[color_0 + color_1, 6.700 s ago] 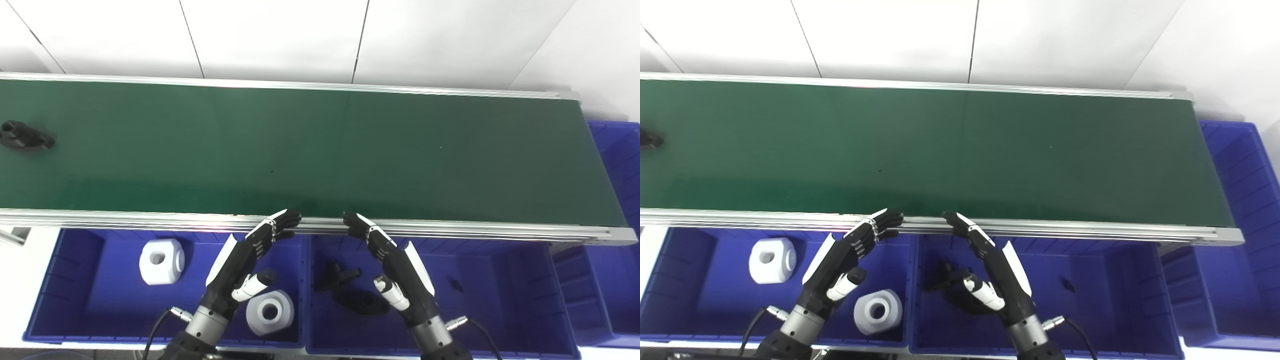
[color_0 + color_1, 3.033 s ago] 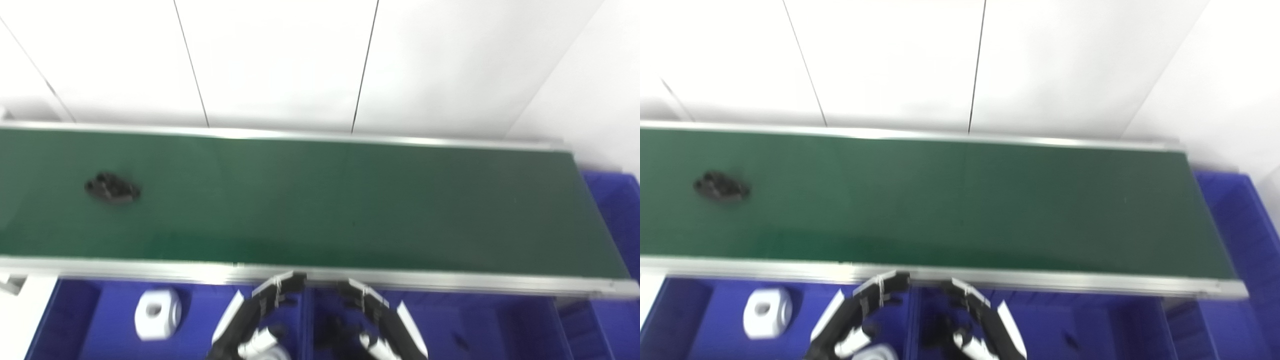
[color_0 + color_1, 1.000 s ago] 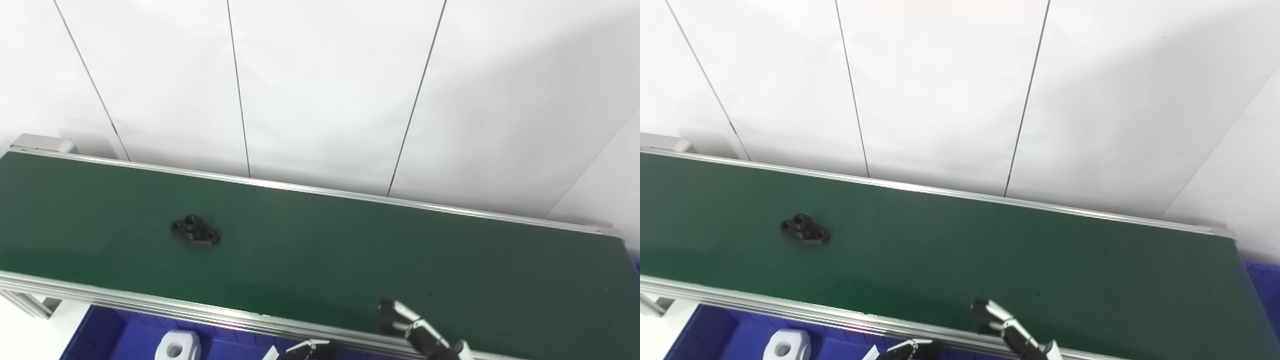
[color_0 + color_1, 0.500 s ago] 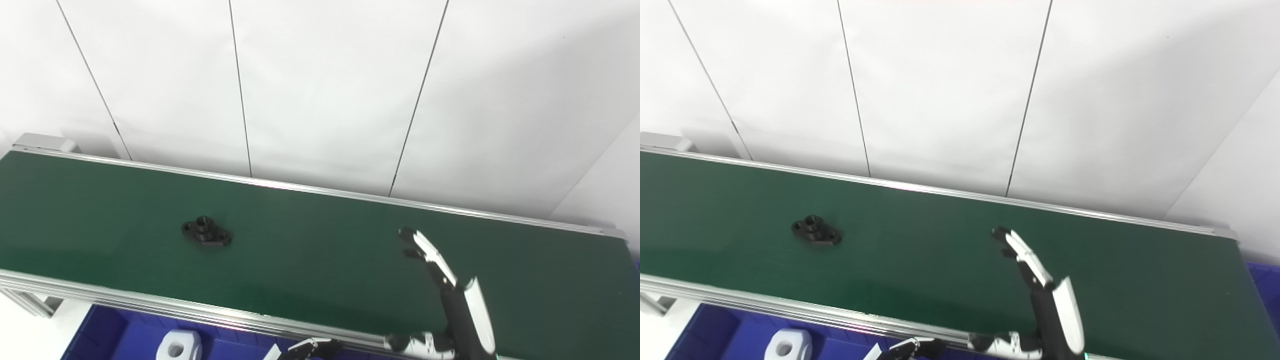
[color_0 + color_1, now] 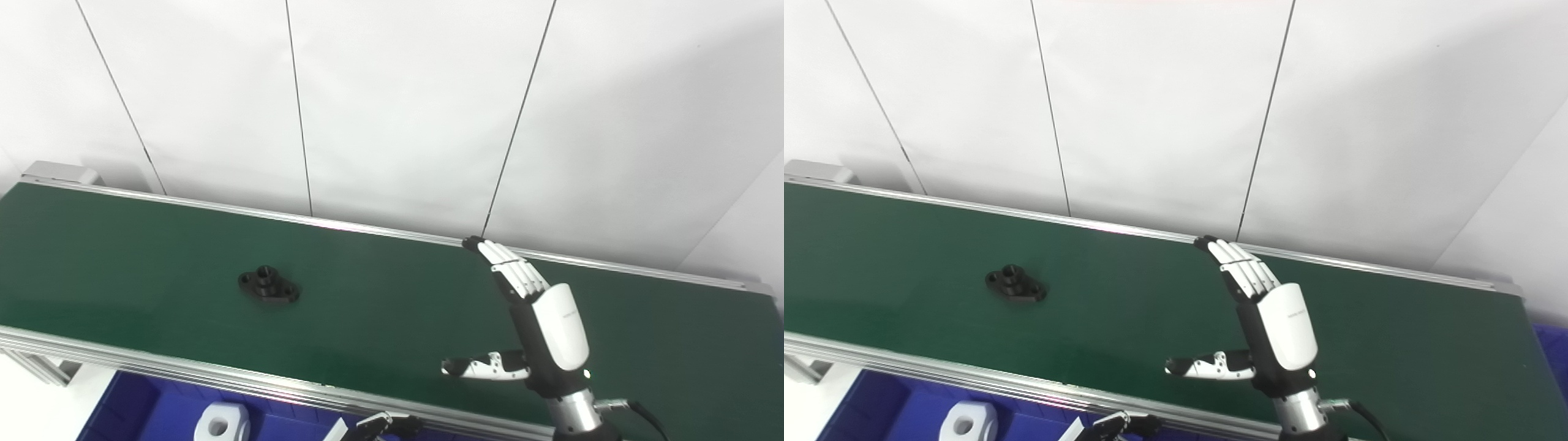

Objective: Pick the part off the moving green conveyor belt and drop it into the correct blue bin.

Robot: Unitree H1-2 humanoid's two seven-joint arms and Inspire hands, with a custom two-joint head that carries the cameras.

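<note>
A black part (image 5: 269, 288), a flanged piece with a raised round boss and a hole on each ear, is lying flat on the green conveyor belt (image 5: 380, 312), toward the 9 o'clock side of the scene and about midway between the belt's near rail and its far one. Nothing is touching it.

The right hand (image 5: 539, 324) is reaching out over the belt at about 4 o'clock, well apart from the part. It is holding nothing: its fingers (image 5: 511, 269) are lying straight and close alongside one another, pointing toward 11 o'clock with their tips over the far rail, while the thumb (image 5: 484, 367) is sticking out sideways toward 9 o'clock, wide of the fingers. The white back of the hand is facing the cameras.

The left hand (image 5: 1115, 424) is showing only as a few fingertips at 6 o'clock, just below the belt's near rail; whether it is spread or curled I cannot tell, since the rest is cut off by the bottom edge.

At about 7 o'clock, below the near rail, a corner of a blue bin (image 5: 131, 410) is peeking in, and a white block with a round hole (image 5: 222, 422) is sitting inside it. Behind the belt a white panelled wall (image 5: 398, 110) is filling the upper half of both views
</note>
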